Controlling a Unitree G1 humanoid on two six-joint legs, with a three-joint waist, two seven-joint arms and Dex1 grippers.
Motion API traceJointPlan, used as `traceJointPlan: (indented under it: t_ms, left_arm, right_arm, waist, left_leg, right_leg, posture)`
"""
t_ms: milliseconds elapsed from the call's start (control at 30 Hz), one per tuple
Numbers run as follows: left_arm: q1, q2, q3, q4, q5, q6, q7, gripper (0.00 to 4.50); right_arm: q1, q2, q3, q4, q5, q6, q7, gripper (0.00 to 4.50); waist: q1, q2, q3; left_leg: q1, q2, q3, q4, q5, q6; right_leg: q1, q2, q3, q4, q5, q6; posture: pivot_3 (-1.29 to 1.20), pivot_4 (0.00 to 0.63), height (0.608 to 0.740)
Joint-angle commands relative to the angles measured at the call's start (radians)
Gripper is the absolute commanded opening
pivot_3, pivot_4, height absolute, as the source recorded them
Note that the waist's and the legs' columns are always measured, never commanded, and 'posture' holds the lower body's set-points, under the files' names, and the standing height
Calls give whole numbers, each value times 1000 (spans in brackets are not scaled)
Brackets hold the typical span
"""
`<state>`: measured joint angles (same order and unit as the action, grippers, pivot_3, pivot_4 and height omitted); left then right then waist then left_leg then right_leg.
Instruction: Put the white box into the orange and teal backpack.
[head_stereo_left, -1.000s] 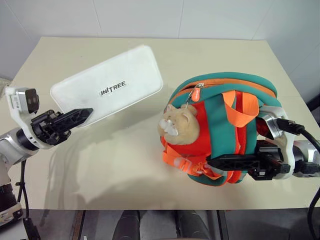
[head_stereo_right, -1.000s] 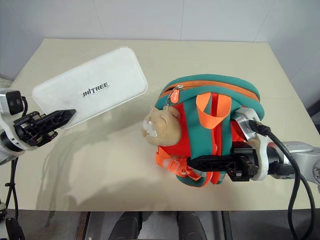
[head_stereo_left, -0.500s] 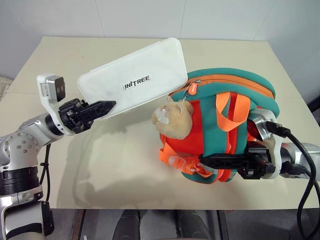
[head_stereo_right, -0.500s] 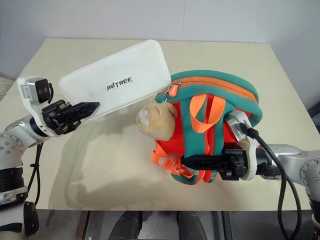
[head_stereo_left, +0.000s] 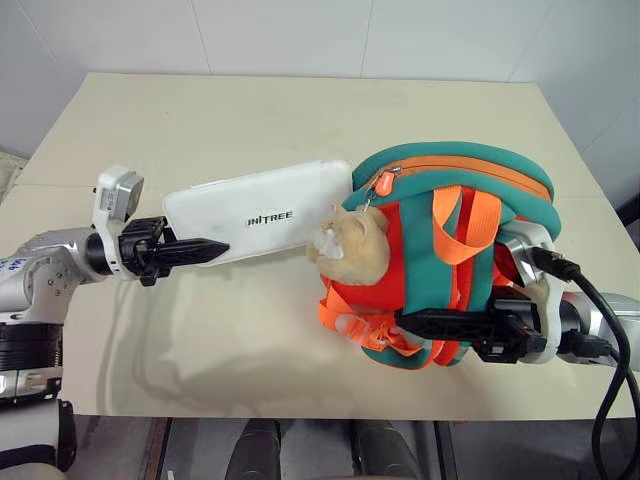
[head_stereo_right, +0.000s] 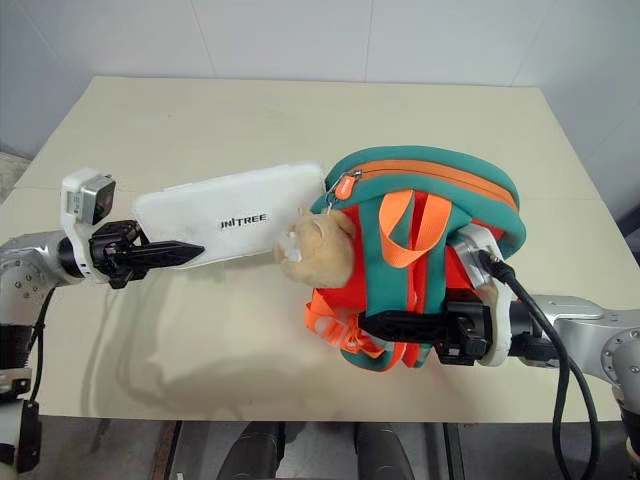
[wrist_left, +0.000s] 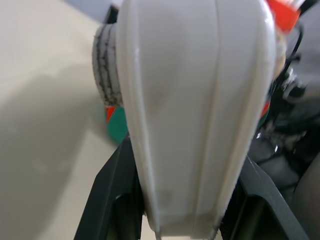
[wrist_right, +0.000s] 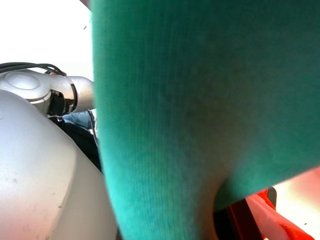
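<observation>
1. Nearest, on the right, the right pincer (head_stereo_left: 425, 322) is shut tight on the bottom edge of the orange and teal backpack (head_stereo_left: 450, 260). It holds the bag up off the table (head_stereo_left: 250, 120), with the straps facing us.

2. A tan plush toy (head_stereo_left: 350, 245) hangs from the bag's left side, just under the orange zipper pull (head_stereo_left: 383, 184).

3. On the left, the left pincer (head_stereo_left: 195, 250) pinches the left end of the white box (head_stereo_left: 265, 212). Its two black fingers (wrist_left: 112, 192) sit on each flat side of the box, partly open because the box is between them.

4. The box is in the air, lying long and level. Its right end is at the bag's top left edge, by the zipper pull, just above the toy. It is not inside yet.

5. I cannot tell how wide the bag's mouth is open.

6. To do this step well, I think the box should slide right, narrow end first, along the zipper line. The right pincer should keep the bag steady. The box could bump the toy or catch on the teal edge, so aim a bit above the toy and go slowly.

7. The box has small dark letters that read "UNITREE". I can read no other writing.
</observation>
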<state>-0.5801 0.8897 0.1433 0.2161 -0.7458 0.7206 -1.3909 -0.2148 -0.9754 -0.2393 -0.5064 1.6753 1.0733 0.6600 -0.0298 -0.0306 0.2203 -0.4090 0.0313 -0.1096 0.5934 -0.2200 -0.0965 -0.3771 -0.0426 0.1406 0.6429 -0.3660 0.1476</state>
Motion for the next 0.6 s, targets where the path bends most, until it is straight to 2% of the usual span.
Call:
traceJointPlan:
  t_ms: [33, 367, 600]
  left_arm:
    - [-38, 40, -39, 30, 71, -57, -68, 1431]
    - [-240, -6, -186, 68, 155, -94, -210, 1431]
    - [-341, 0, -312, 132, 166, -195, -224, 1431]
  right_arm:
    - [13, -1, -18, -33, 28, -16, -3, 3]
    - [8, 11, 1, -40, 21, -34, -13, 3]
    - [9, 26, 15, -52, 15, -45, -22, 3]
  waist:
    - [0, 0, 0]
    - [1, 0, 0]
    - [1, 0, 0]
  left_leg:
    - [0, 0, 0, 0, 0, 0]
    - [0, 0, 0, 0, 0, 0]
    - [0, 0, 0, 0, 0, 0]
  right_leg:
    - [0, 0, 0, 0, 0, 0]
    - [0, 0, 0, 0, 0, 0]
    - [0, 0, 0, 0, 0, 0]
  posture:
    - [0, 150, 740]
    - [0, 150, 740]
    - [0, 150, 740]
